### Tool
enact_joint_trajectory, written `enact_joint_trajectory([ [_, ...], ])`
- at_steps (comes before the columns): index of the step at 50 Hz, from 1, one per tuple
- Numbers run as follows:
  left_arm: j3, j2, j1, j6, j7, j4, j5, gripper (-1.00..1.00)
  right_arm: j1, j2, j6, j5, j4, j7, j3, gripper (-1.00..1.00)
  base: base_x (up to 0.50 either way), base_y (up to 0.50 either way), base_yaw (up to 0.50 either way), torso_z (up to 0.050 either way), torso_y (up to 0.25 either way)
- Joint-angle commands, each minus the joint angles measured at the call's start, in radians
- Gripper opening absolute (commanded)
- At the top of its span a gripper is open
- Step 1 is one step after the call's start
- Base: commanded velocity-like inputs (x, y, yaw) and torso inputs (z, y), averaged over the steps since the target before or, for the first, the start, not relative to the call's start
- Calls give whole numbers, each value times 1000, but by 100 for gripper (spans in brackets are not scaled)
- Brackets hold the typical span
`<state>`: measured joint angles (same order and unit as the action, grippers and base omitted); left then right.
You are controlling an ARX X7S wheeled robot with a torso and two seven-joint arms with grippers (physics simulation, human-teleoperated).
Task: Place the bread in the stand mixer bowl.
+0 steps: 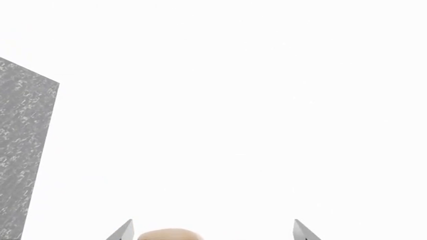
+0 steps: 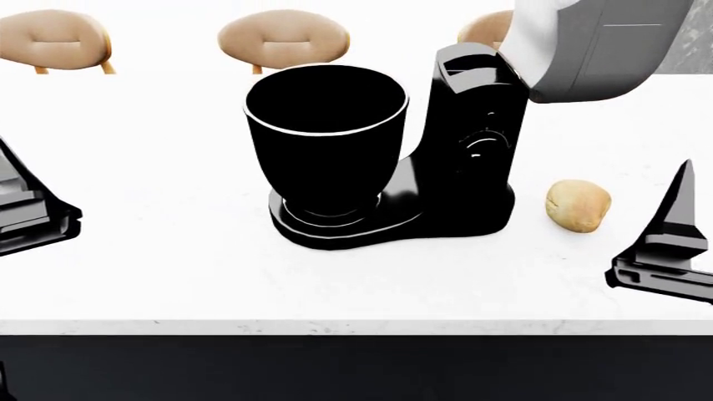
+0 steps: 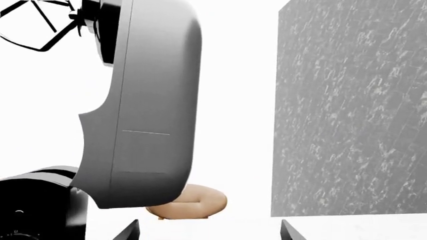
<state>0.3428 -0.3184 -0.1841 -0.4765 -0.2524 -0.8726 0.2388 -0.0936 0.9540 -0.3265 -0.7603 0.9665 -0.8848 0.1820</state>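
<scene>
Both claws spread wide, unladen; mixer column stands between bread and bowl.

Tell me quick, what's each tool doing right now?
Left tool: open, holding nothing.
Right tool: open, holding nothing; the bread lies on the counter.

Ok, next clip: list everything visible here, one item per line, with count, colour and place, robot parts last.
bread: one, golden-tan roll, on the counter to the right of the mixer, apart from it.
stand mixer bowl: one, glossy black with a thin pale rim, upright on the mixer base; nothing visible inside.
stand mixer: one, black column with a grey-white head tilted up, mid-counter.
counter: one, white marbled top with a dark front.
stools: three tan round seats, behind the counter.
grey speckled panel: grey, seen in the wrist views.
left gripper: black, at the left edge, empty.
right gripper: black, at the right edge near the bread, empty.
</scene>
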Motion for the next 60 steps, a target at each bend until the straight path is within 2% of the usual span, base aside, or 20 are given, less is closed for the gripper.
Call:
enact_joint_trajectory([
  [1, -9, -4, 5, 11, 0, 10, -1, 100, 155, 24, -107, -145, -77, 24, -128, 100, 0, 0, 0, 0, 0],
  [5, -9, -5, 5, 12, -1, 10, 0, 100, 158, 24, -108, -146, -77, 23, -130, 100, 0, 0, 0, 0, 0],
  [6, -7, -6, 6, 12, -1, 9, 1, 100, 286, 35, -181, -293, -141, 52, -183, 100, 0, 0, 0, 0, 0],
  [8, -8, -6, 9, 16, -2, 11, 0, 100, 347, 32, -215, -334, -175, 58, -210, 100, 0, 0, 0, 0, 0],
  [23, -12, -11, 12, 22, -7, 16, 1, 100, 396, 31, -236, -386, -223, 95, -229, 100, 0, 0, 0, 0, 0],
  [24, -10, -12, 9, 19, -8, 20, 1, 100, 546, 22, -370, -500, -373, 204, -317, 100, 0, 0, 0, 0, 0],
  [29, -9, -14, 8, 19, -9, 24, 4, 100, 678, -8, -445, -477, -508, 254, -399, 100, 0, 0, 0, 0, 0],
  [30, -10, -15, 6, 16, -10, 24, 4, 100, 718, -12, -512, -509, -542, 232, -430, 100, 0, 0, 0, 0, 0],
  [38, -10, -16, 14, 24, -12, 30, 2, 100, 781, -42, -548, -478, -631, 261, -476, 100, 0, 0, 0, 0, 0],
  [39, -11, -16, 15, 25, -12, 30, 2, 100, 816, -46, -607, -510, -658, 250, -498, 100, 0, 0, 0, 0, 0],
  [41, -11, -16, 16, 27, -12, 31, 1, 100, 815, -50, -595, -487, -660, 260, -505, 100, 0, 0, 0, 0, 0],
  [43, -11, -16, 18, 30, -13, 34, 1, 100, 854, -53, -650, -469, -681, 252, -548, 100, 0, 0, 0, 0, 0],
  [50, -12, -18, 19, 32, -15, 36, 1, 100, 879, -84, -672, -522, -762, 222, -528, 100, 0, 0, 0, 0, 0],
  [60, -16, -18, 26, 42, -17, 43, 0, 100, 917, -152, -662, -494, -864, 235, -554, 100, 0, 0, 0, 0, 0],
])
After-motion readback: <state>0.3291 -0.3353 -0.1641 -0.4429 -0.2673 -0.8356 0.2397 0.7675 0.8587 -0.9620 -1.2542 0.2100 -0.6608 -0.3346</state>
